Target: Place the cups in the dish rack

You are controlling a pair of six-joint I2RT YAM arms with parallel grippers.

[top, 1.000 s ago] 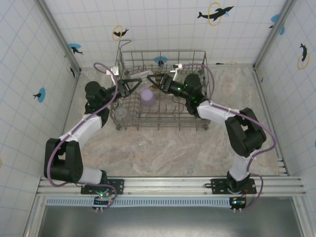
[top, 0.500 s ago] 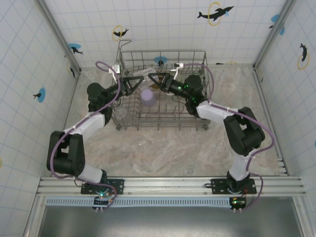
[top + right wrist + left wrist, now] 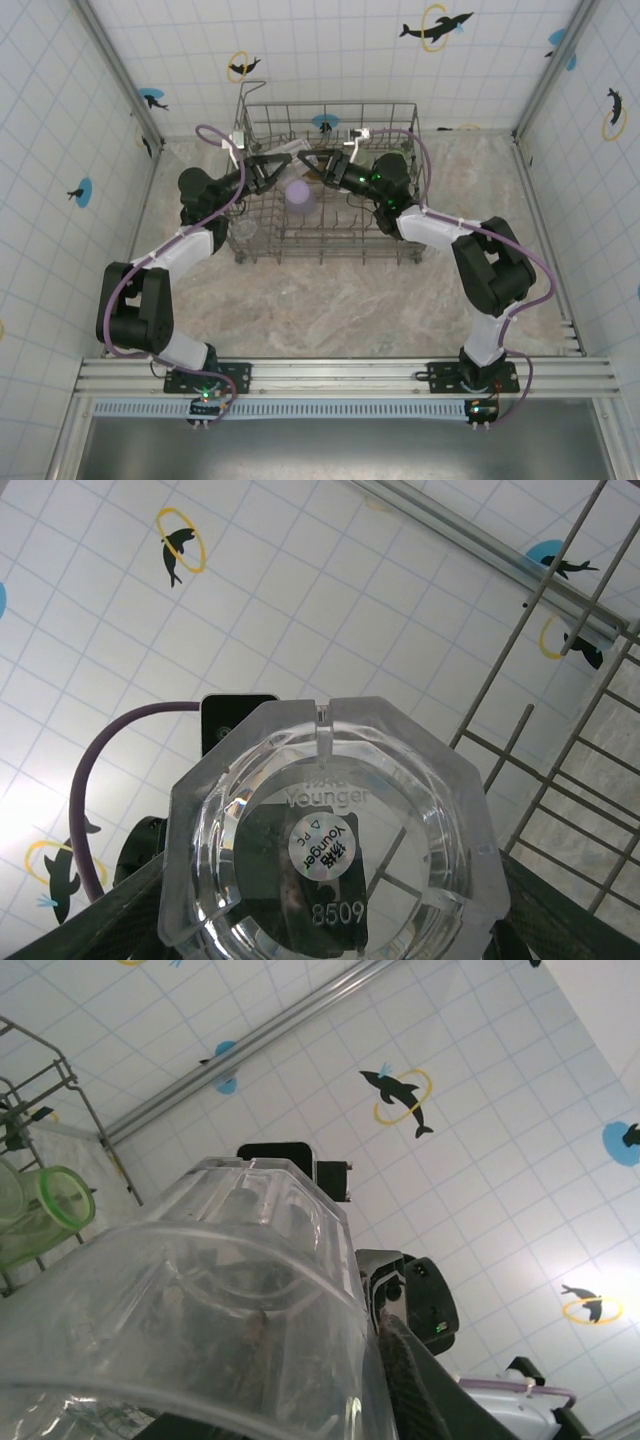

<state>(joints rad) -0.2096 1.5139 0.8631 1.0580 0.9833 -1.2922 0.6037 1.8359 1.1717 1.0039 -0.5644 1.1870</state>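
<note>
Obs: clear cup [image 3: 325, 850] on its side above the dish rack [image 3: 330, 105], far-left rows, between both arms. Likely a handover to reorient it. Right jaws clamp its base end; left jaws' hold cannot be told.

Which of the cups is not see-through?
The lavender cup, left of centre in the dish rack; its colour is solid, whereas the clear cup and the green cup are see-through.

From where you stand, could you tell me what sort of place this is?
Most likely a mock dishwashing booth for robot trials: white tiled walls with dolphin stickers, a wire dish rack holding cups on a marbled table, and two robot arms bolted to a rail.
</note>
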